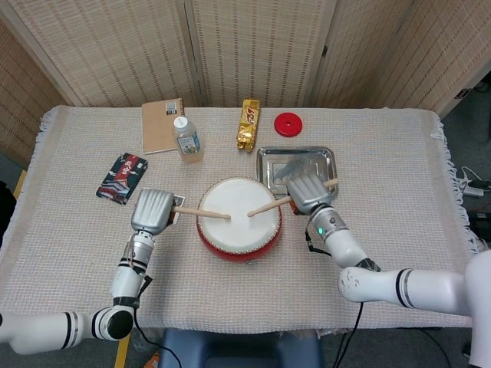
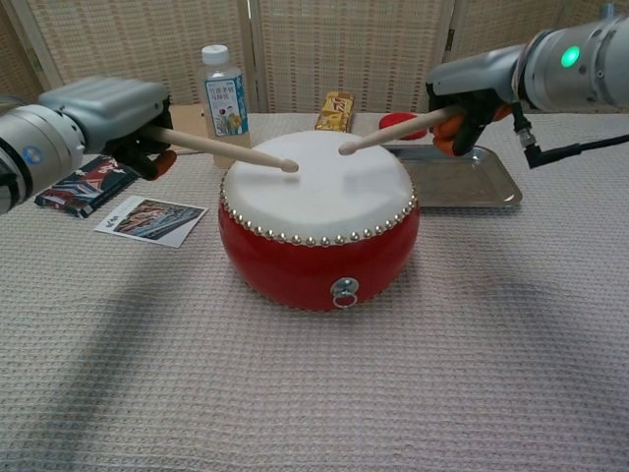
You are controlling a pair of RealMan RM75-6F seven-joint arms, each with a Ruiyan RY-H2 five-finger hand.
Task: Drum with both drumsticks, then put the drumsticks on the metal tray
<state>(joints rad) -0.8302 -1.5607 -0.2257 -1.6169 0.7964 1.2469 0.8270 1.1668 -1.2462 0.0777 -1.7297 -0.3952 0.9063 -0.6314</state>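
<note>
A red drum [image 1: 238, 219] [image 2: 316, 221] with a white skin stands mid-table. My left hand [image 1: 151, 210] [image 2: 103, 106] grips a wooden drumstick [image 1: 201, 214] [image 2: 224, 149] whose tip rests on the skin's left part. My right hand [image 1: 304, 192] [image 2: 474, 84] grips the other drumstick [image 1: 270, 205] [image 2: 393, 129], its tip just above the skin's right half. The metal tray [image 1: 323, 157] [image 2: 486, 183] lies right of the drum, partly under the right hand in the head view.
A water bottle [image 1: 186, 139] [image 2: 225, 90], a brown notebook [image 1: 161, 124], a gold snack pack [image 1: 247, 124], a red disc [image 1: 288, 123], a dark packet [image 1: 121, 177] and a card [image 2: 150, 218] lie behind or left of the drum.
</note>
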